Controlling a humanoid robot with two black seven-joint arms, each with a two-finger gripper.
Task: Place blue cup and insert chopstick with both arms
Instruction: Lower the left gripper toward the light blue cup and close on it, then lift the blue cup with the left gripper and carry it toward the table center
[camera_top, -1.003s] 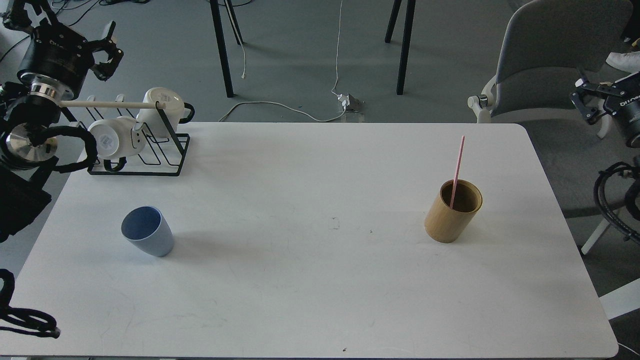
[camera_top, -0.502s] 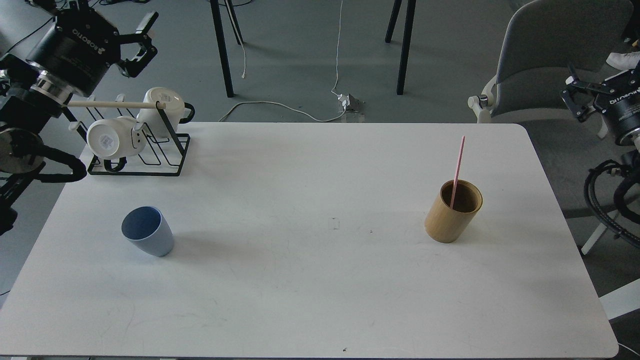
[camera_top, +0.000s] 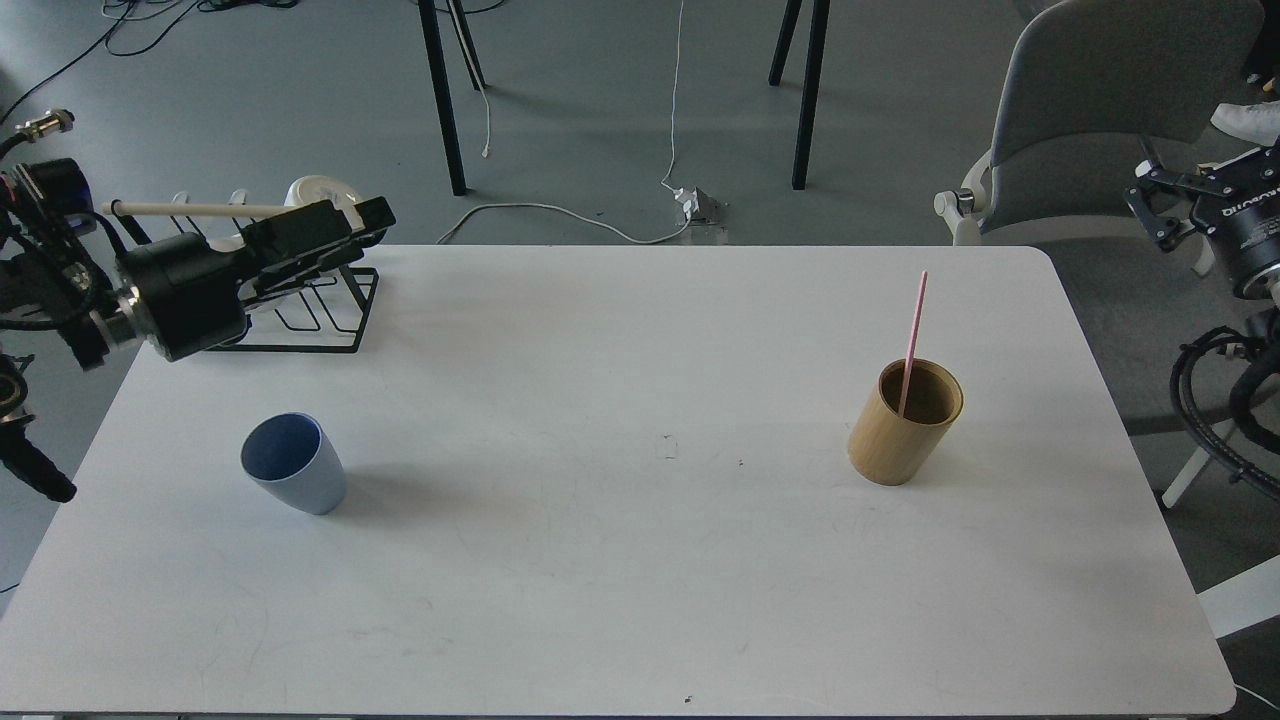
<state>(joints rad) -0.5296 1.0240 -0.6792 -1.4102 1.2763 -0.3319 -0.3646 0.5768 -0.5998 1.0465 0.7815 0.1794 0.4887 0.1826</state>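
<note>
A: While the left pincer (camera_top: 370, 215) is hovering over the far-left corner of the table (camera_top: 640, 560), in front of the mug rack (camera_top: 300, 330), I cannot tell whether its fingers are parted; it is showing side-on and dark. It is carrying nothing.

B: And the blue cup (camera_top: 293, 476)?

A: Standing upright, nearer me than that pincer and slightly to its left, well apart from it. Probably light, stiff plastic with smooth, possibly slippery walls; I would be gripping across the body below the rim.

B: The right pincer (camera_top: 1150, 195)?

A: Hanging off the table's right edge, fingers looking spread, empty. The chopstick (camera_top: 912, 335) is sitting to its left and nearer me, leaning in the tan holder (camera_top: 903, 430). Likely thin, light and rigid; best pinched on the exposed upper length.
</note>
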